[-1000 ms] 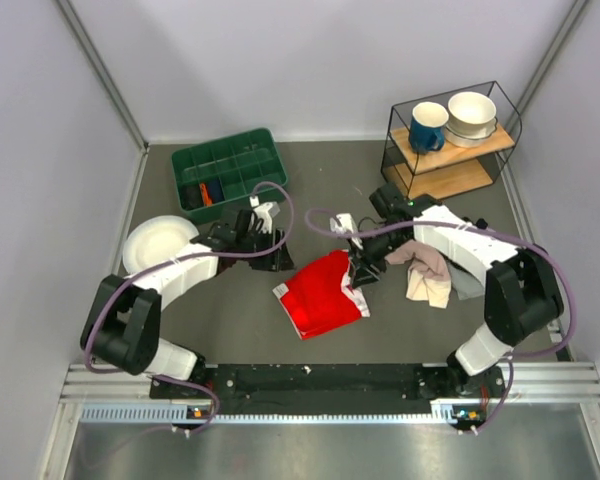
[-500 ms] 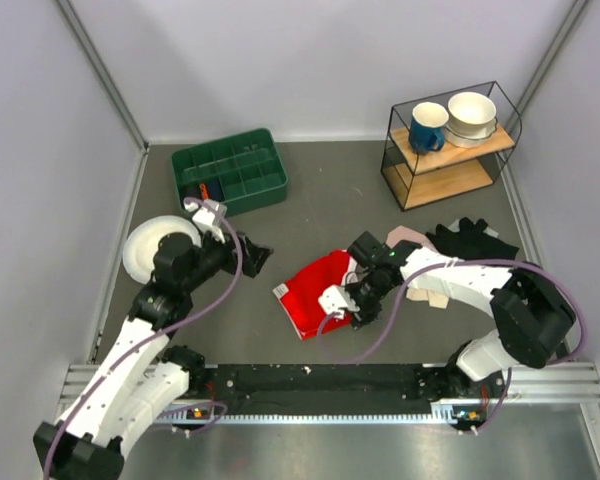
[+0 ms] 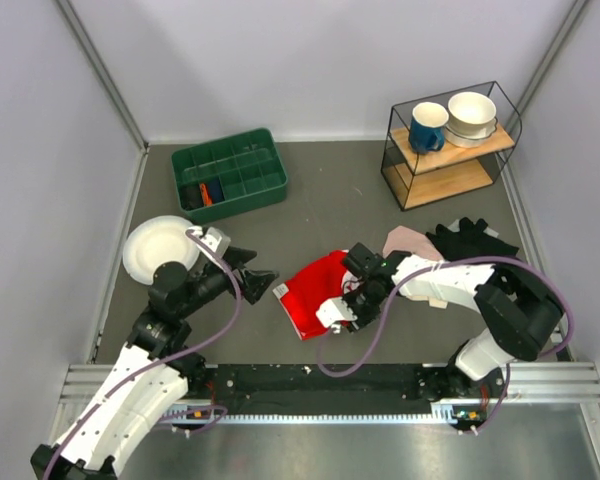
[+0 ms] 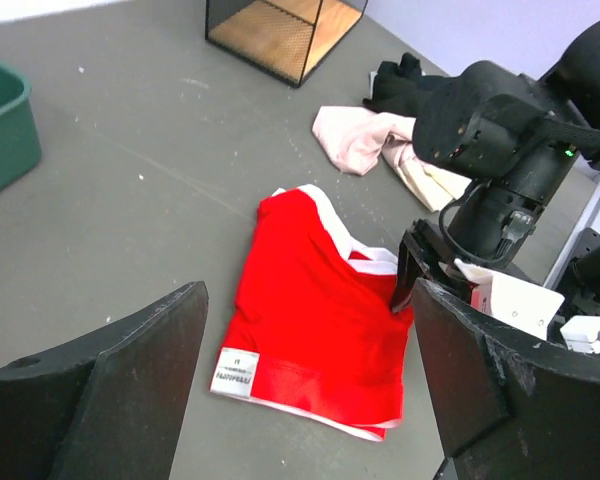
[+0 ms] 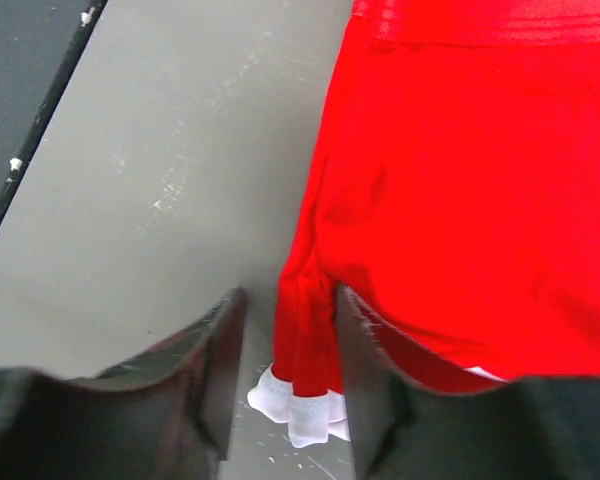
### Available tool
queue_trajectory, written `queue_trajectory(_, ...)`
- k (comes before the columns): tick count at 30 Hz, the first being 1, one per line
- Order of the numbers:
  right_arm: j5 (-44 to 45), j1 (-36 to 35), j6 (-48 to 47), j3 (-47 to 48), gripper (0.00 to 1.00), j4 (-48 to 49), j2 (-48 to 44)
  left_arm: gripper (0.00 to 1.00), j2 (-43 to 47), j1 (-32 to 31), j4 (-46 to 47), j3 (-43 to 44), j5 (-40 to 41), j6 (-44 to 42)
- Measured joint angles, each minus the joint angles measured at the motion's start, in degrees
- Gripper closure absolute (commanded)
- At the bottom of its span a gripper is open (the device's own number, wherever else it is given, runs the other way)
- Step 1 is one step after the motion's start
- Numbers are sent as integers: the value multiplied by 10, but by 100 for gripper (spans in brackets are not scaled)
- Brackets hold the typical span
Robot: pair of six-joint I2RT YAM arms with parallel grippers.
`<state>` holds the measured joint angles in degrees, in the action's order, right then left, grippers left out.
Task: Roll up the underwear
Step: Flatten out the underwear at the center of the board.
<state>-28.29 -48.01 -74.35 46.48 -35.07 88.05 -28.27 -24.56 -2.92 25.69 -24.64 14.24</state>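
The red underwear (image 3: 313, 291) lies flat on the grey table, with white trim and a white label at its near-left corner. It also shows in the left wrist view (image 4: 320, 310) and the right wrist view (image 5: 480, 180). My right gripper (image 3: 351, 301) is low at its near right edge. In the right wrist view the jaws (image 5: 290, 380) stand narrowly apart around a folded red edge with white trim, and a gap shows on the left side. My left gripper (image 3: 253, 269) is wide open and empty, just left of the underwear (image 4: 310, 400).
A pink-and-beige cloth (image 3: 418, 252) and a black garment (image 3: 472, 238) lie right of the underwear. A green compartment tray (image 3: 230, 178) is at the back left, a white plate (image 3: 152, 246) at the left, and a wire rack (image 3: 450, 150) with a mug and bowls at the back right.
My right gripper has moved from the underwear's far right edge down to its near right edge. My left arm has risen, with its gripper now open wider.
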Motion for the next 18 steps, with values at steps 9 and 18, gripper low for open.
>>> queue_trajectory(9, 26, -15, 22, 2, 96, 17, 3, 19, 5, -75, 30, -19, 5, -40)
queue_trajectory(18, -8, 28, 70, 35, 100, -37, 11, 21, -7, -111, 30, -27, 42, -63)
